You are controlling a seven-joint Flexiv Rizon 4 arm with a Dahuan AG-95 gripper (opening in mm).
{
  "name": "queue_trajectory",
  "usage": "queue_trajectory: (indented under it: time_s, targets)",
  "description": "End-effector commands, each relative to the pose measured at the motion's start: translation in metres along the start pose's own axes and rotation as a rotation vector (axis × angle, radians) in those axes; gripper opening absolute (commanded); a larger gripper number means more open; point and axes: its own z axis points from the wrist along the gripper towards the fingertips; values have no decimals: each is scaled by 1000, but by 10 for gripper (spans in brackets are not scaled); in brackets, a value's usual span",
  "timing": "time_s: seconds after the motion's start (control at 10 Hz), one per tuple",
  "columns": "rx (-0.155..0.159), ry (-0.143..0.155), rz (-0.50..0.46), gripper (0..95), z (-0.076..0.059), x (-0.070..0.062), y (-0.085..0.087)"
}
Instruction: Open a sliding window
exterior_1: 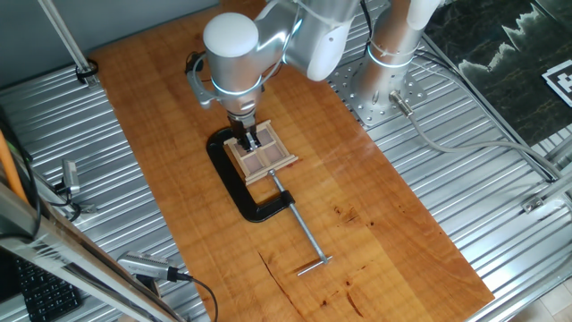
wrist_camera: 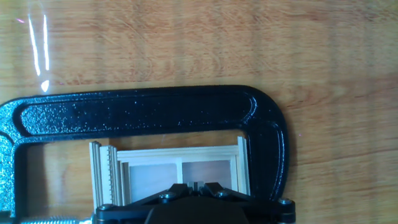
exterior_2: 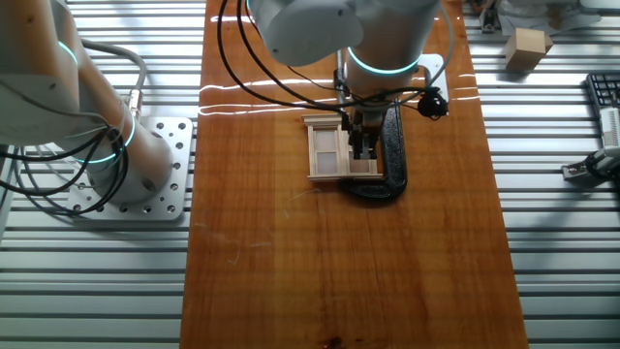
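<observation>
One fixed view: the arm stands over the middle of the wooden table [exterior_1: 393, 224]. The gripper [exterior_1: 249, 139] points straight down onto the sliding window [exterior_1: 264, 161], which lies flat inside the mouth of a black clamp [exterior_1: 234, 183]. The clamp's long screw [exterior_1: 302, 224] runs off toward the near edge of the board. The fingertips touch or nearly touch the window's far part, but the exact contact is hidden by the wrist.

The other fixed view: the window [exterior_2: 330, 152] lies near the centre of the board, just beside the clamp [exterior_2: 392, 160]. The gripper [exterior_2: 359, 145] is down on the side of the window next to the clamp. The fingers look narrow and close together, with no clear gap.

Hand view: the clamp [wrist_camera: 149, 112] arches over the window [wrist_camera: 174, 168], whose frame and pale panes show below it. The gripper [wrist_camera: 198, 185] sits at the bottom edge, tips drawn nearly together over the central bar. I cannot tell whether they pinch that bar or merely rest against it.

Judgement: the step in hand looks like engaging the sash, ahead of the slide. The next move calls for a steady push along the track, keeping light downward pressure so the tips do not skip off the thin bar.
</observation>
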Motion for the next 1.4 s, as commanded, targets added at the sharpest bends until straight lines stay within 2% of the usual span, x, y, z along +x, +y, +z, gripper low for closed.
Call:
queue_trajectory:
  time_s: [0.1, 1.0, 1.4]
  targets:
    - [2, 4, 0, 0, -1, 0, 0]
    - [28, 5, 21, 0, 2, -1, 0]
    - [29, 3, 29, 0, 3, -1, 1]
